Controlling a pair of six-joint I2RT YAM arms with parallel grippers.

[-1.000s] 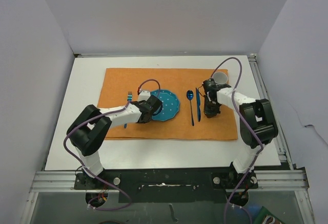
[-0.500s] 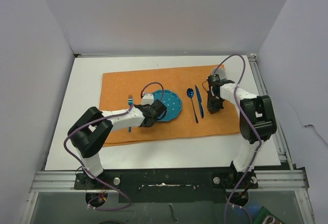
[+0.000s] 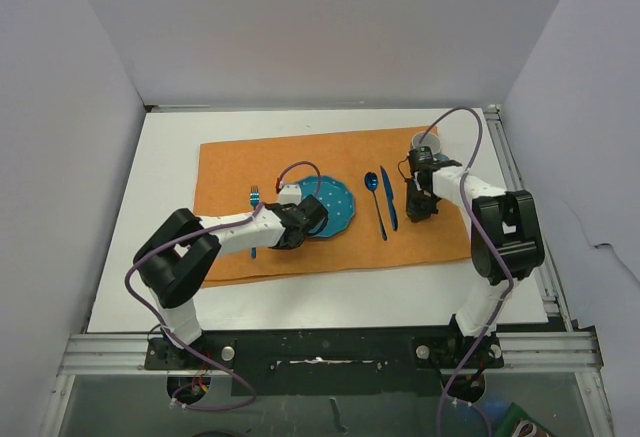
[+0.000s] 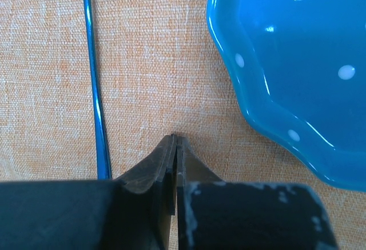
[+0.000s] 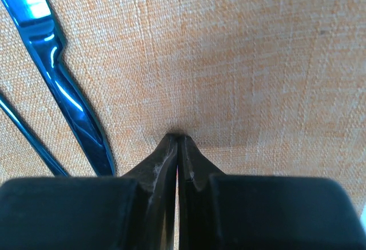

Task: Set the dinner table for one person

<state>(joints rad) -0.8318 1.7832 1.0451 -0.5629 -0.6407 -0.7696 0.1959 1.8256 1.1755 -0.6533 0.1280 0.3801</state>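
An orange cloth (image 3: 300, 162) lies slightly skewed on the white dinner table (image 3: 150, 267). On the cloth are a blue fork (image 3: 253, 197), a blue dotted plate (image 3: 336, 207), a blue spoon (image 3: 372, 185) and a blue knife (image 3: 388, 199). A grey cup (image 3: 426, 143) stands at the cloth's far right corner. My left gripper (image 3: 290, 232) (image 4: 176, 138) is shut, tips on the cloth (image 4: 160, 61) between the fork handle (image 4: 94, 90) and the plate (image 4: 297, 61). My right gripper (image 3: 417, 207) (image 5: 176, 137) is shut, tips on the cloth (image 5: 240, 61) right of the knife (image 5: 63, 84).
White walls close the table at the back and both sides. A metal rail (image 3: 520, 187) runs along the right edge of the table. The arm bases stand on a black bar (image 3: 320, 352) at the near edge.
The cloth has turned a little anticlockwise, carrying the plate and cutlery with it. The right gripper moved away from me toward the cup, and the left gripper moved slightly right and nearer.
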